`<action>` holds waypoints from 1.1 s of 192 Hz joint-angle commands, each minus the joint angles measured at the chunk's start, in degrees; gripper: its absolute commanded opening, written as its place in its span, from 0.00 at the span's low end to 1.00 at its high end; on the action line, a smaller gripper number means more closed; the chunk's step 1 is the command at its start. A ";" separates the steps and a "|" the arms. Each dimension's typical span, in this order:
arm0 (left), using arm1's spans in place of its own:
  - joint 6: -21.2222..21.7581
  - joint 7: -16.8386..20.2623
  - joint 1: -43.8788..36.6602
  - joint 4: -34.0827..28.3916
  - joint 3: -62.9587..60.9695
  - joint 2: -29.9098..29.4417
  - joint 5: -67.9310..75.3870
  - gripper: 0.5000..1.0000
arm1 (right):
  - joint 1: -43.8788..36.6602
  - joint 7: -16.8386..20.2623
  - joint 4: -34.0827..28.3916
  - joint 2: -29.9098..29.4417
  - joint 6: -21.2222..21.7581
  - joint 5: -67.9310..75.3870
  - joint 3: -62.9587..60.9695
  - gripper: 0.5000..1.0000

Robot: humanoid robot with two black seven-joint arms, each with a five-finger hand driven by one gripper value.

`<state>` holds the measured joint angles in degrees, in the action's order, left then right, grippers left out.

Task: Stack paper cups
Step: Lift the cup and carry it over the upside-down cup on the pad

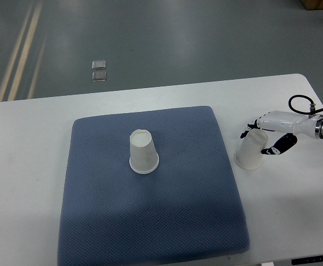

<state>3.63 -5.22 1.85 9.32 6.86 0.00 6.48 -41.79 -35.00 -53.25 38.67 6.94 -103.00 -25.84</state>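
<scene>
An upturned paper cup [251,149], just off the blue mat [150,221] on its right, is being grasped by the right hand [268,136], fingers curled around it. Carrying onto the second cup [144,152], mid-mat, is probably being called for next.

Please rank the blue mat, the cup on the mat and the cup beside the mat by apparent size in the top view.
1. Blue mat, by far the largest.
2 and 3. Cup on the mat and cup beside the mat look alike; the right hand covers part of the second, so no ranking.
</scene>
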 commanded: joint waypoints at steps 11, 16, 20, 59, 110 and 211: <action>-0.02 0.03 0.00 0.00 0.00 0.00 -0.07 1.00 | -0.05 0.00 0.08 0.09 -0.79 0.08 -0.09 0.17; -0.02 0.03 0.00 0.00 0.00 0.00 0.02 1.00 | -0.13 0.00 0.08 0.18 -0.88 0.16 -0.09 0.16; -0.02 -0.06 0.00 0.00 0.00 0.00 0.02 1.00 | -0.22 0.00 0.08 0.35 -0.88 0.16 -0.09 0.16; -0.02 -0.06 0.00 0.00 0.00 0.00 0.02 1.00 | -1.89 0.00 -0.71 2.11 -0.88 0.95 -1.14 0.15; -0.02 -0.06 0.00 0.00 0.00 0.00 0.02 1.00 | -10.33 0.00 -6.07 4.48 0.44 3.59 -1.06 0.18; 0.07 -0.06 0.00 0.00 0.00 0.00 -0.07 1.00 | -21.23 0.37 -16.36 -2.20 11.07 8.25 -0.97 0.18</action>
<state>3.64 -5.20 1.85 9.32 6.86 0.00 6.48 -61.98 -34.94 -69.19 38.97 16.71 -94.79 -26.90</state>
